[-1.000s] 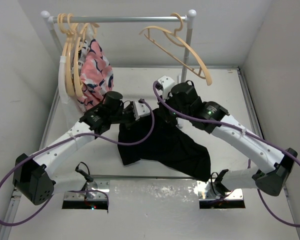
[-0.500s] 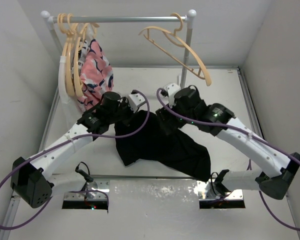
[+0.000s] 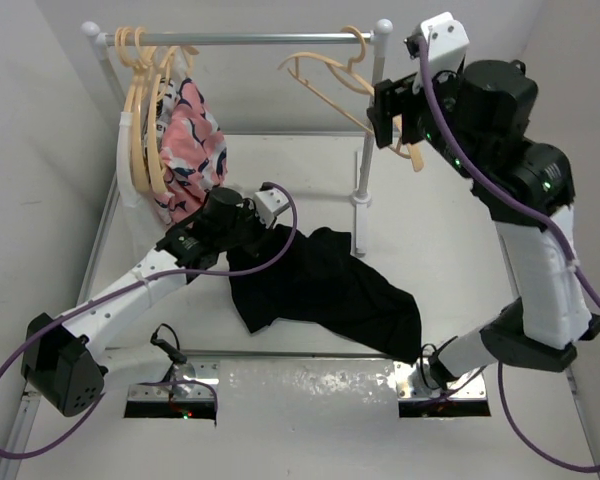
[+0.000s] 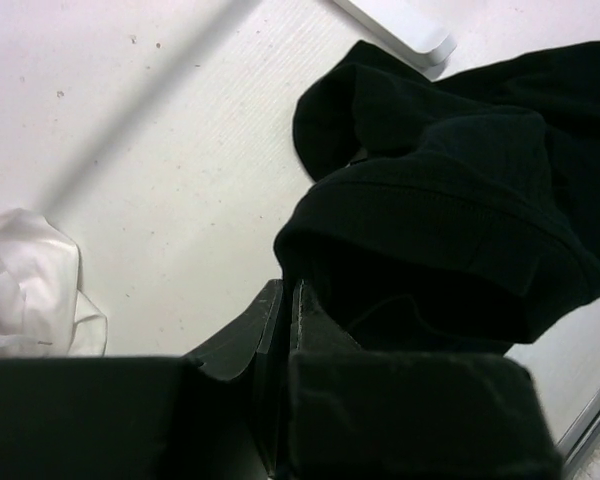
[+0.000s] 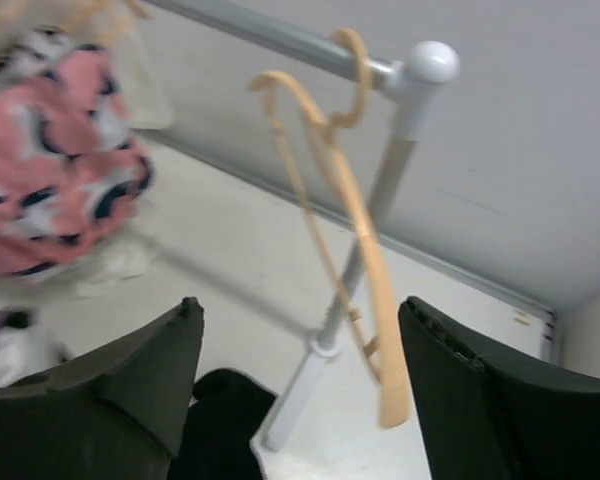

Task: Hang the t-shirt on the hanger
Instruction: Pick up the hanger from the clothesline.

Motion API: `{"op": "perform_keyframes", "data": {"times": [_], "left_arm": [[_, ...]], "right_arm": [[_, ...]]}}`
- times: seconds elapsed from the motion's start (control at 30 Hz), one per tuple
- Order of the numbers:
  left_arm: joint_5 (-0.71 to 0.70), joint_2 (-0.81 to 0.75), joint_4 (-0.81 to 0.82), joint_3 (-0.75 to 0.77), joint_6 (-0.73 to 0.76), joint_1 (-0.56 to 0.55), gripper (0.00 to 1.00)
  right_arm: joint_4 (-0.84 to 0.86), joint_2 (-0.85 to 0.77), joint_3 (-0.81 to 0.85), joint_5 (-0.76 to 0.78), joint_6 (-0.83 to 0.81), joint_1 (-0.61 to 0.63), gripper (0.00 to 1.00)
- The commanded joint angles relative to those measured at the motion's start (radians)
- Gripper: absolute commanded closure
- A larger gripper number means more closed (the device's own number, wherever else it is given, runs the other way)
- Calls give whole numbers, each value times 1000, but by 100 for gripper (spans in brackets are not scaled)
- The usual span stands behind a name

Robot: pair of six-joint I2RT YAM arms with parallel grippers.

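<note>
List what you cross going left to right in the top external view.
bunch of cream hangers → patterned garment → hanger → right gripper. Skipped: t-shirt and left gripper, which overlap mid-frame.

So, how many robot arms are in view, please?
2. The left arm reaches low, left gripper shut on the black t-shirt; the right arm stands high, right gripper open near the single hanger.

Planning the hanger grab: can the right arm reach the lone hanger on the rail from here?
Probably yes. The right hand is open and faces the hanger, with nothing between them; only the rail post stands close behind it.
</note>
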Motion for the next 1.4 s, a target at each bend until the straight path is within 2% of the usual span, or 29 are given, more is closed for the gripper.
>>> {"op": "perform_keyframes", "data": {"times": [0.0,0.07,0.1,0.23,0.33,0.53,0.63,0.73,0.77,0.9,1.1,1.37], "left_arm": [[-5,-39,28,18,10,0,100],[-8,-50,33,7,16,1,100],[-9,-57,36,-3,16,1,100],[0,-68,36,-25,17,1,100],[-6,-73,55,-42,25,1,100],[-17,-59,65,-34,39,1,100],[-21,-54,71,-36,39,0,100],[-20,-56,74,-43,39,1,100],[-23,-53,76,-45,39,1,100],[-29,-53,71,-37,44,0,100],[-44,-10,70,1,54,1,100],[-44,9,75,35,62,0,100]], "right_arm": [[65,59,-74,-25,-66,-108,22],[112,65,-102,-86,-61,-199,20],[142,83,-105,-164,-43,-261,19],[196,151,-100,-403,-28,-348,16],[175,197,-97,-471,-28,-363,20],[196,194,-215,-622,-29,-376,26],[202,200,-235,-600,-29,-376,36],[205,210,-235,-557,-34,-377,55],[201,220,-234,-542,-35,-377,73],[184,220,-238,-539,-35,-377,100],[195,194,-217,-563,-28,-377,100],[402,77,-294,-557,66,-376,100]]}}
